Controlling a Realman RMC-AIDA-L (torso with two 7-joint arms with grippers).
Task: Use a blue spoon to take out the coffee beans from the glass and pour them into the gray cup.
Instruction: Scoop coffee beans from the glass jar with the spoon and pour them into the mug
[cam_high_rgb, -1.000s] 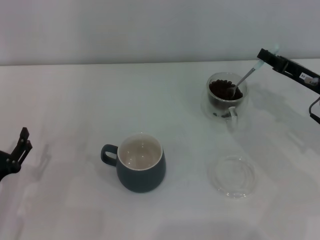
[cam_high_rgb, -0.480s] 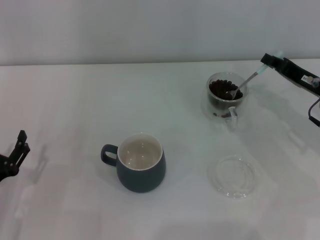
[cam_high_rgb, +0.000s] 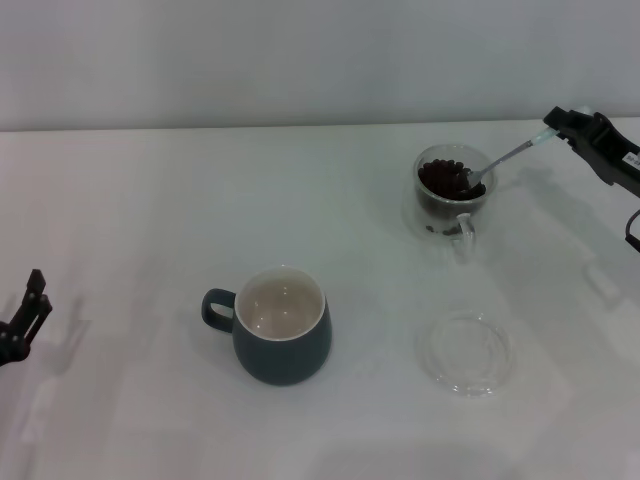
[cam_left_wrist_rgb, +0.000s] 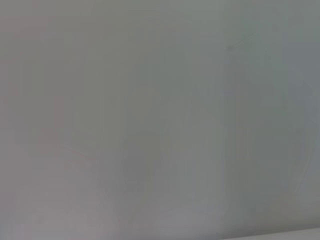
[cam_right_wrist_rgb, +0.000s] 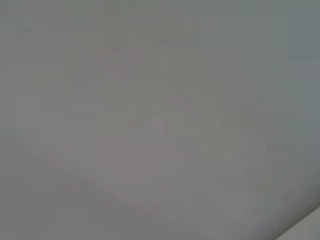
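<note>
No readable writing anywhere in view

A small white label (cam_high_rgb: 627, 157) sits on the black body of the right arm, near the far right edge of the head view; its dark marks are too small to make out; both wrist views show only plain pale surface, bearing no print.

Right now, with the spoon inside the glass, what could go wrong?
The right gripper holds the blue spoon only by its handle end, so the bowl may tilt and drop coffee beans. Levering the spoon against the rim could tip the glass. The gray cup stands far off, so beans may spill on the way.
</note>
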